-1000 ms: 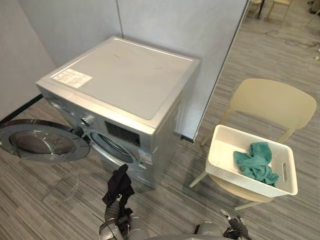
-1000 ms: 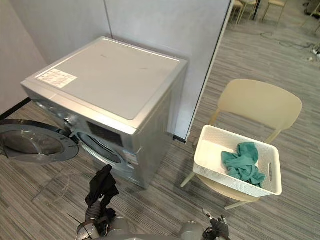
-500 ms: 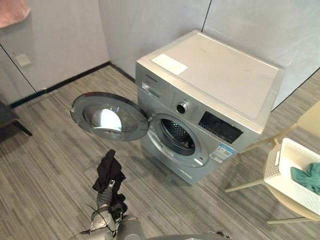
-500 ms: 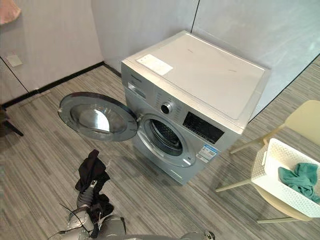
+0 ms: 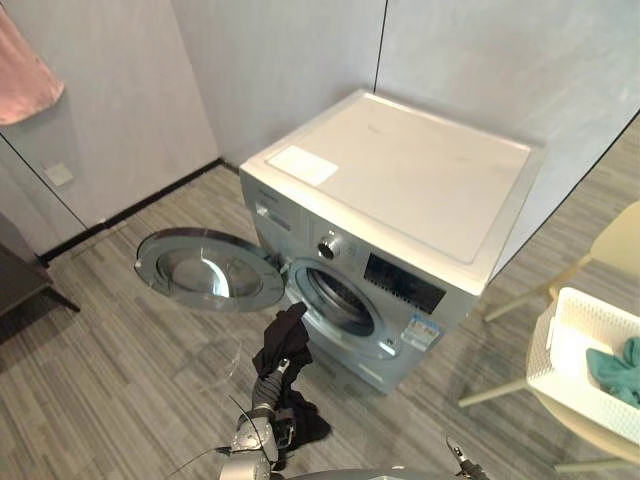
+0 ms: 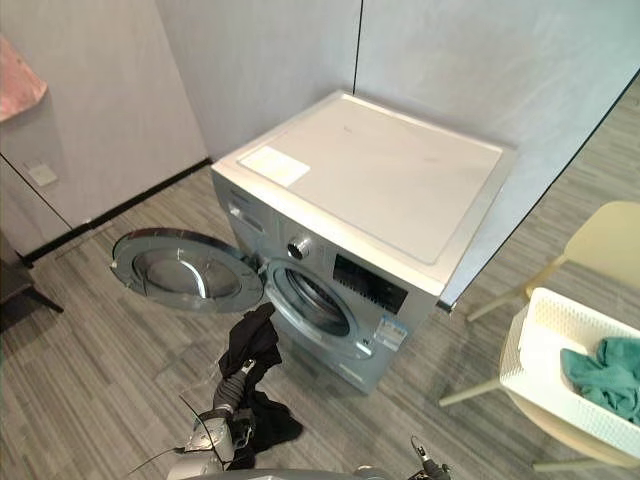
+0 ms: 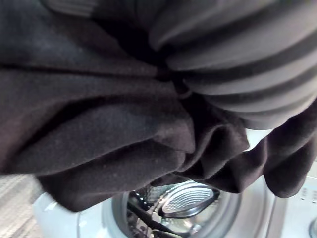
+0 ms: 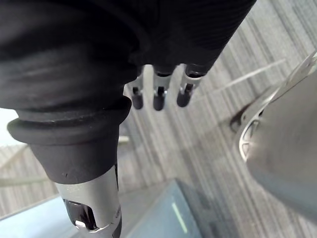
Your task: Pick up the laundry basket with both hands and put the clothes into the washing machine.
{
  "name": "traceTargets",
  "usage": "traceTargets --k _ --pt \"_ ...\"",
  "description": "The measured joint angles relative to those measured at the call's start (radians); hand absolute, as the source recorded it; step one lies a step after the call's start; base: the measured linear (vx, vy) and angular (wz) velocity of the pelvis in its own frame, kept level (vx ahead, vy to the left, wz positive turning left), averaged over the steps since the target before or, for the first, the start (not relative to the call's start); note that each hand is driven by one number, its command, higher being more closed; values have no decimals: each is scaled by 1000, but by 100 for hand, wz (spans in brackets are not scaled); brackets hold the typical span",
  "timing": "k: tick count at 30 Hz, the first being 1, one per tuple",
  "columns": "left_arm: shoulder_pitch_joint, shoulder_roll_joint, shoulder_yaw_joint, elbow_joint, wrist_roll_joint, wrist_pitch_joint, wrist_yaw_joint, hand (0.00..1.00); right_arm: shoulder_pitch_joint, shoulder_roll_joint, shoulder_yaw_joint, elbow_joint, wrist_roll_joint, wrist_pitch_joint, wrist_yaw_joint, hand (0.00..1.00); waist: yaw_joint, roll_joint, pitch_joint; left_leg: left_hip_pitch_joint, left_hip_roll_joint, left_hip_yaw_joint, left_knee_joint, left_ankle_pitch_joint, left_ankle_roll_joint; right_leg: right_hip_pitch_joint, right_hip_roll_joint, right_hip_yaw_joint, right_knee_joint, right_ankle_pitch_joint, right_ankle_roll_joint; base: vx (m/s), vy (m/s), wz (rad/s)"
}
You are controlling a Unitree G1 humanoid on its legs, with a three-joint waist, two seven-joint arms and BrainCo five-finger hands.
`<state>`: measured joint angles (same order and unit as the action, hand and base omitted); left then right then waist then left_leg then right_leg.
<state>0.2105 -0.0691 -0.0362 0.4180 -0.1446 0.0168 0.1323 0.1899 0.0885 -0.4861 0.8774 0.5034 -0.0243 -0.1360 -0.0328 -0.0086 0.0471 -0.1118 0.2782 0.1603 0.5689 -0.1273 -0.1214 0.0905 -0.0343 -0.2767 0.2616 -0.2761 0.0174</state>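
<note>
Both head eyes look steeply down at the washing machine [image 5: 400, 190], sharing it. The left wrist camera faces its drum [image 7: 173, 203] from close; the right faces floor [image 8: 198, 139].

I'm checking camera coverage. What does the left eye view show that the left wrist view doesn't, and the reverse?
Left eye view: the washing machine from above, its open door, and the white basket holding a teal cloth on a chair. Left wrist view: the metal inside of the drum, seen close. Both: the black garment over the left hand, before the machine's round opening.
</note>
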Motion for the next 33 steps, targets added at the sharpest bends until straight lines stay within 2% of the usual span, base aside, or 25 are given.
traceTargets --k 1,2,3,4,5,6,8,9,11,12,13,15,16,17,19,21,22,25,27,28,29,30,31,32,33 --pt "17 -2 5 -18 0 0 0 100 -2 -9 22 -1 0 -1 0 0 11 21 0 -70 23 -49 189 53 5 34 16 23 -19 -5 -9 98 3 -78" --pt "32 -1 7 -26 0 0 0 100 0 -15 42 -4 -3 0 1 0 26 24 6 -130 20 -107 328 162 -11 56 18 62 -30 -9 -16 156 47 -91" --pt "38 -1 13 -26 0 0 1 100 1 -22 55 -9 -2 0 1 0 33 29 9 -159 15 -122 391 215 -6 68 15 86 -39 -9 -17 187 121 -112" --pt "48 -1 26 -27 0 0 0 100 -7 -29 65 -23 -3 0 -1 0 49 42 10 -207 16 -142 502 160 24 82 11 139 -46 -13 -25 139 106 -95" --pt "53 -1 31 -27 0 0 0 100 -8 -29 73 -24 -3 0 -2 0 49 44 11 -228 14 -142 530 120 40 84 6 162 -46 -13 -25 189 204 -119" --pt "60 -1 43 -27 0 0 0 100 -9 -27 95 -31 -4 2 -6 0 53 31 15 -250 4 -140 532 57 57 86 -13 210 -48 -13 -24 181 243 -121" --pt "70 6 50 -29 0 0 2 100 -6 -18 126 -39 -11 5 -16 0 54 6 21 -260 2 -167 425 21 82 87 -49 274 -52 -11 -21 200 292 -118" --pt "76 8 45 -32 0 0 1 100 -5 -15 136 -40 -26 4 -16 0 52 -2 18 -255 7 -220 290 21 84 75 -68 305 -53 -9 -11 176 354 -110" --pt "77 8 42 -46 0 0 1 100 -4 -15 141 -41 -47 4 -16 0 52 -3 14 -220 30 -306 56 27 91 70 -92 353 -55 -19 41 189 443 -98" --pt "76 6 33 -57 0 0 1 100 4 -20 137 -42 -66 3 -17 0 49 16 2 -202 34 -363 -79 102 129 59 -104 373 -55 -40 86 237 630 -51" --pt "73 6 25 -49 1 1 2 100 8 -18 111 -11 -77 6 -17 0 38 -1 -23 -181 -20 -417 -105 18 -14 41 -147 394 -57 -65 125 246 612 -24" --pt "42 16 28 -40 3 1 4 100 -7 -15 96 65 -82 14 -15 0 11 -35 -29 -183 -53 -391 -134 -73 -131 38 -199 433 -55 -48 123 198 472 11" --pt "23 44 26 -15 10 2 4 100 -22 -14 96 101 -84 31 -16 0 17 -60 -32 -177 -82 -359 -109 -83 -112 33 -228 476 -57 8 140 152 453 -12" --pt "28 55 26 -14 12 3 4 100 -26 -14 97 102 -84 31 -15 0 13 -60 -32 -174 -87 -348 -101 -85 -108 32 -234 478 -60 47 161 117 428 -34" --pt "26 77 -8 -16 34 0 4 100 -31 -16 74 101 -83 22 -13 0 1 -42 -41 -172 -103 -320 -103 -101 -76 8 -255 494 -82 170 221 20 359 -31" --pt "18 96 -49 -16 39 -1 1 100 -36 -20 72 95 -81 20 -12 0 5 -34 -56 -179 -123 -275 -116 -98 -52 -32 -285 533 -92 246 238 -13 269 -50" --pt "4 101 -82 -16 40 -1 0 100 -36 -25 78 73 -81 16 -11 0 1 -30 -67 -193 -133 -239 -119 -94 -33 -73 -302 545 -97 312 242 -29 155 -47" --pt "-16 101 -122 -16 41 -3 -5 100 -34 -32 110 16 -80 11 -11 0 0 -9 -66 -200 -140 -170 -123 -93 -2 -142 -323 544 -118 433 229 -42 176 -70" --pt "-16 97 -123 -16 41 -3 -2 100 -31 -25 150 -42 -67 9 -11 0 -1 0 -71 -181 -121 -116 -152 -82 17 -185 -318 473 -128 516 152 -40 69 -89" --pt "-14 91 -118 -18 40 -3 2 100 -30 -20 193 -82 -63 6 -11 0 3 24 -60 -158 -88 -74 -174 -77 24 -225 -286 413 -71 481 145 -13 -1 -81" --pt "-14 89 -117 -17 39 -3 3 100 -29 -21 221 -100 -64 6 -8 0 -1 23 -59 -144 -74 -63 -186 -70 26 -242 -250 408 -11 424 150 -24 -64 -102" --pt "-14 79 -118 -19 38 -3 3 100 -14 -23 268 -161 -64 2 3 0 -1 10 -54 -106 -64 -27 -212 -63 26 -276 -194 362 102 283 156 -26 -88 -73" --pt "-13 72 -119 -19 38 -3 3 100 -9 -24 280 -188 -64 -1 7 0 -2 8 -53 -97 -61 -12 -216 -63 25 -288 -174 354 137 234 158 -45 -125 -76" --pt "-15 60 -127 -20 38 -4 2 100 -4 -25 306 -242 -64 -13 10 0 -7 7 -49 -95 -56 1 -219 -62 21 -305 -125 352 182 151 162 -38 -101 -44" --pt "-18 52 -131 -22 38 -4 1 100 -2 -25 311 -259 -64 -16 11 0 -8 3 -44 -95 -55 9 -220 -62 21 -308 -117 330 188 122 144 -37 -154 -45"
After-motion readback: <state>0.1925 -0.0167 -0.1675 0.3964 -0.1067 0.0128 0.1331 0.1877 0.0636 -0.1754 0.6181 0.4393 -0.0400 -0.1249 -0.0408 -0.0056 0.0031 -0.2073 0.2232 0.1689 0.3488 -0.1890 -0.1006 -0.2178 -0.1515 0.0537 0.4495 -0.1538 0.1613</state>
